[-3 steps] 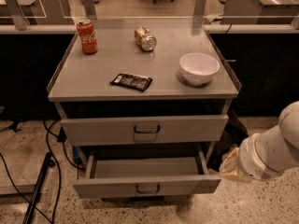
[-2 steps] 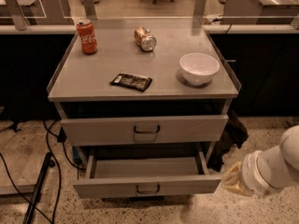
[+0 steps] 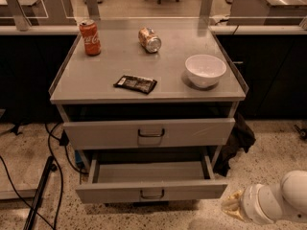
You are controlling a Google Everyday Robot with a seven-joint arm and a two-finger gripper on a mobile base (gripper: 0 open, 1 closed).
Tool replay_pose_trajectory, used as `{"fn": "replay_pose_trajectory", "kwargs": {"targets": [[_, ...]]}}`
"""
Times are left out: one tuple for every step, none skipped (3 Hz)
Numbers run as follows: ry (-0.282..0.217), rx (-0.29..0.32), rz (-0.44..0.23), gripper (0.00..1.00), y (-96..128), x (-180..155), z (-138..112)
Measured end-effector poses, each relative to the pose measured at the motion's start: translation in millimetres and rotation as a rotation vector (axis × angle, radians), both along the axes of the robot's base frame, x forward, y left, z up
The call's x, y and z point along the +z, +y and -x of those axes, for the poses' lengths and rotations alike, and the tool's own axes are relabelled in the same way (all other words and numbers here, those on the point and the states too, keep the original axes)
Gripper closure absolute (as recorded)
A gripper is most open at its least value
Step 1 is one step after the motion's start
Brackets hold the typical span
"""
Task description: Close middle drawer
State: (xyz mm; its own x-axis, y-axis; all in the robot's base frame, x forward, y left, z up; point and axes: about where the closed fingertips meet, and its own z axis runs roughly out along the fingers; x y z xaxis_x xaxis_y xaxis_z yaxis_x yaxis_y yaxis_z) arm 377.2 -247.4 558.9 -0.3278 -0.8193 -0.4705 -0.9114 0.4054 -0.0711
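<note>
Camera view: middle drawer [image 3: 110, 191] stands pulled well out, gripper [image 3: 233, 208] near its right corner — its jaws shut, nothing visibly held — so meet the front squarely near the handle [image 3: 152, 194] and push straight back.

Gripper [image 3: 232, 207] right of middle drawer [image 3: 151, 191]

White, rounded arm [image 3: 277, 202] — yellowish gripper [image 3: 232, 207] at lower right.

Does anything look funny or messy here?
The middle drawer sticks far out. On the cabinet top, a drink can lies on its side, while the red can stands upright. The gripper sits low, right of that drawer, not touching it.
</note>
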Motion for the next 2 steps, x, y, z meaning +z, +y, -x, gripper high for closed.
{"fn": "replay_pose_trajectory", "kwargs": {"targets": [[0.026, 0.002, -0.096, 1.0, 7, -61, 2], [0.063, 0.007, -0.128, 1.0, 16, -84, 11]]}}
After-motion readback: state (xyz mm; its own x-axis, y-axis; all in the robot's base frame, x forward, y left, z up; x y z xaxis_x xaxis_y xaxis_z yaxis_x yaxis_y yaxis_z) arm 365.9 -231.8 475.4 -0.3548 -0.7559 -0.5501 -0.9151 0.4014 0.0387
